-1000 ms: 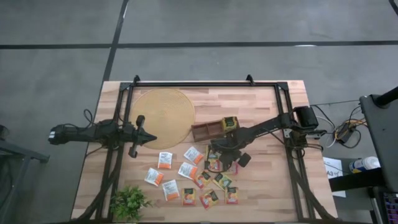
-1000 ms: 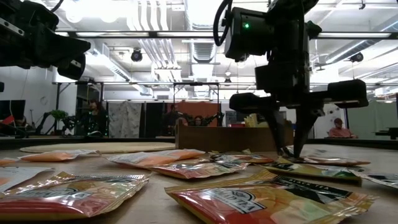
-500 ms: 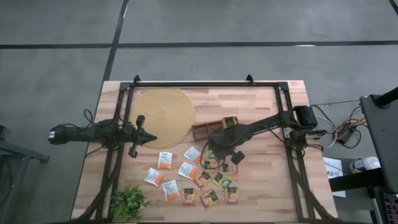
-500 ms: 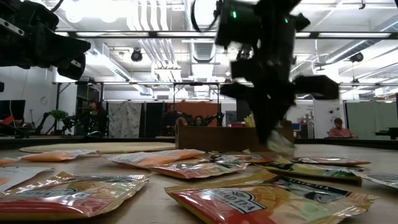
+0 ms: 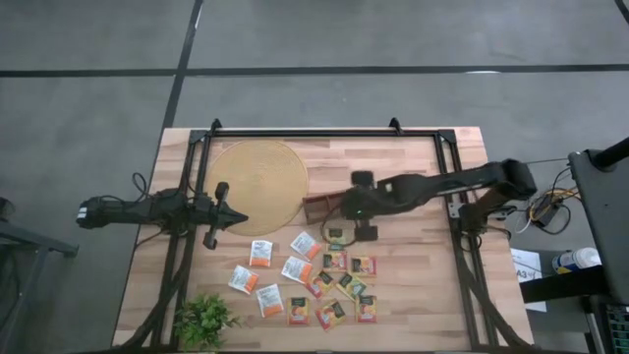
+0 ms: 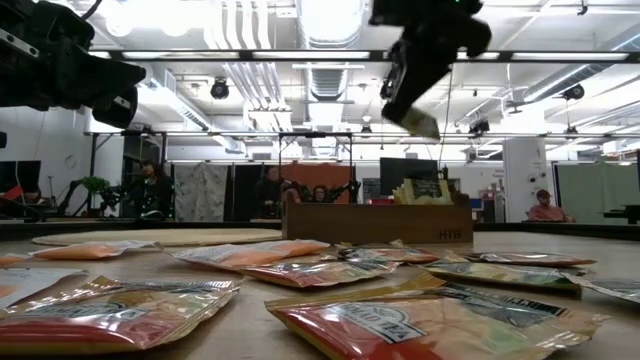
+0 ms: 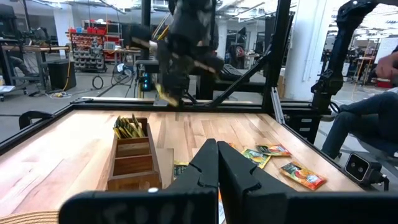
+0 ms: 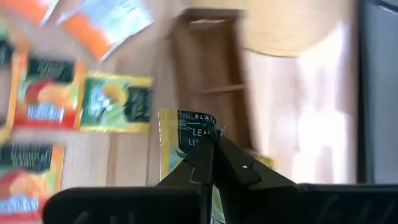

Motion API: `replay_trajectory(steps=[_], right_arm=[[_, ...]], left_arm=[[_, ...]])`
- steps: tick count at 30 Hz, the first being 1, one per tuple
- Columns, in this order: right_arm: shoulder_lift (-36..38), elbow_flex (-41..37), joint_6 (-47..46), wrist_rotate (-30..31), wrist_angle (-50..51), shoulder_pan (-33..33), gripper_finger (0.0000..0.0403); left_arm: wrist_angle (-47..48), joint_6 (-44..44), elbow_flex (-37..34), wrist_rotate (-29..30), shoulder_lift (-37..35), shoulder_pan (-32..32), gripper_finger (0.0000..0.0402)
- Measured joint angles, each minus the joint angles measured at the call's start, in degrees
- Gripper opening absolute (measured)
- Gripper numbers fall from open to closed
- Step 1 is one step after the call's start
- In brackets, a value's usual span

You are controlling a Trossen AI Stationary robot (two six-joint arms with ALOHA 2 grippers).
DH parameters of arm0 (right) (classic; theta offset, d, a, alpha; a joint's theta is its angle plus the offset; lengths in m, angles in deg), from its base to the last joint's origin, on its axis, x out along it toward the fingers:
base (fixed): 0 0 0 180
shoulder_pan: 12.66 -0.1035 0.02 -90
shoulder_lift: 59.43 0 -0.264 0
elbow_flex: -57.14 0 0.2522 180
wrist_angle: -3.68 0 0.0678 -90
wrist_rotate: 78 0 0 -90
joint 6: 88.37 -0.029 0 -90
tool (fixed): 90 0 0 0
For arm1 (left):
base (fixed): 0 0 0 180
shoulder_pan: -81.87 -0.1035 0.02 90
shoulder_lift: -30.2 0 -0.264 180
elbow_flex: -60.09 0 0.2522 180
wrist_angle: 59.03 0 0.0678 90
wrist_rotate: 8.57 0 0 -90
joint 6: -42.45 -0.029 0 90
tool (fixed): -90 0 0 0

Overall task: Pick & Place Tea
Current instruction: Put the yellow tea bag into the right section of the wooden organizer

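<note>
We are seeing the right gripper (image 5: 339, 212) hanging above the table (image 5: 413, 295), near the tray (image 5: 324, 206), jaws pinched on a yellow-green sachet (image 8: 186, 146). The other sachets (image 5: 310, 280) are lying scattered flat on the near side of the table, right of the plant (image 5: 203, 318). The left gripper (image 5: 239, 218) is waiting at the left, beside the round mat (image 5: 257, 182), its jaws closed and holding nothing.

Sachet (image 8: 186, 146) pinched in my right gripper (image 8: 213, 144): lower half hidden behind fingers. Loose sachets (image 8: 74, 87) and tray (image 8: 211, 74) beyond blurred; print unreadable.
</note>
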Motion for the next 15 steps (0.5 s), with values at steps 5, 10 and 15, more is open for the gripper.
replay_trajectory(steps=[5,10,15], right_arm=[[5.7,-2.1,-9.9,5.9,0.0,0.7,0.0008],[9.0,-5.1,-17.7,11.3,-0.5,0.8,0.0008],[10.7,-9.9,-25.9,14.2,-4.7,1.0,0.0008]], left_arm=[[0.0,0.0,0.0,0.0,0.0,0.0,0.0],[0.0,0.0,0.0,0.0,0.0,0.0,0.0],[0.0,0.0,0.0,0.0,0.0,0.0,0.0]])
